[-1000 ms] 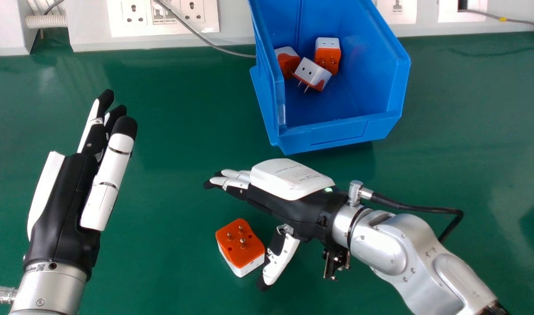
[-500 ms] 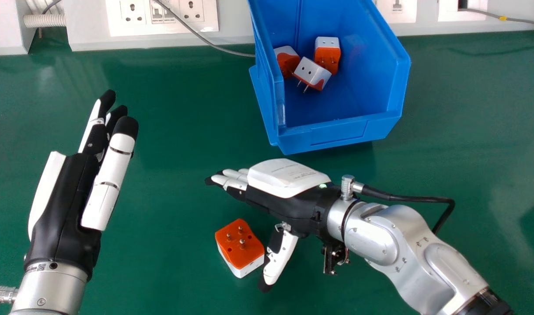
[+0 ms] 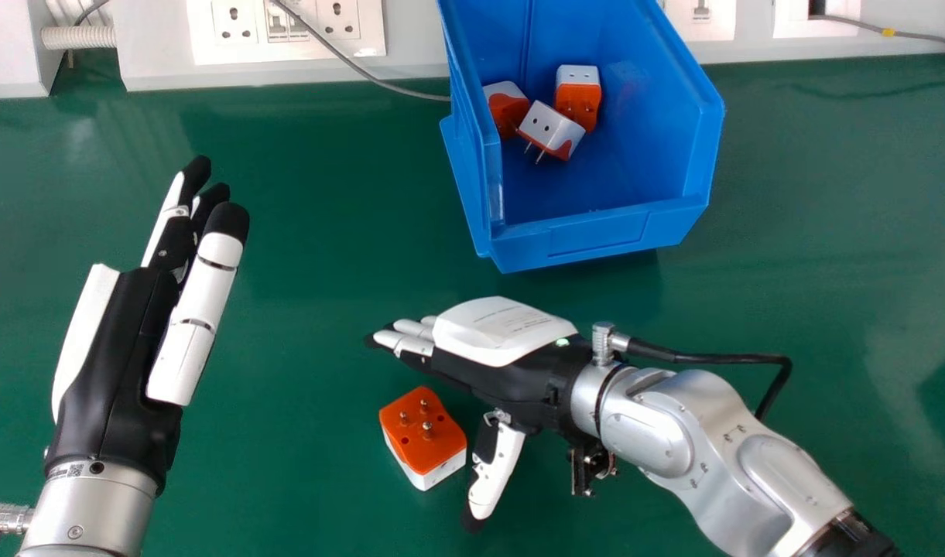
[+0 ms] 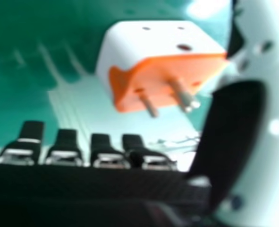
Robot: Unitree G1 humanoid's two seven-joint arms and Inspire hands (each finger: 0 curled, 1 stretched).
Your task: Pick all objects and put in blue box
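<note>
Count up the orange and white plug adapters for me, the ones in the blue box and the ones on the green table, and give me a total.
Adapters in the blue box: 3
Adapter on the green table: 1
Total: 4 adapters

We log: box (image 3: pixel 607 238) blue; plugs (image 3: pixel 422 445) orange and white; left hand (image 3: pixel 116 371), right hand (image 3: pixel 495 382) black and white; forearms (image 3: pixel 696 449) silver; table (image 3: pixel 302 309) green; sockets (image 3: pixel 234 22) white; cable (image 3: pixel 418 94) grey.

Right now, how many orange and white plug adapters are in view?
4: left adapter, rear right adapter and front adapter inside the blue box; fourth adapter on the table beside the right hand.
</note>
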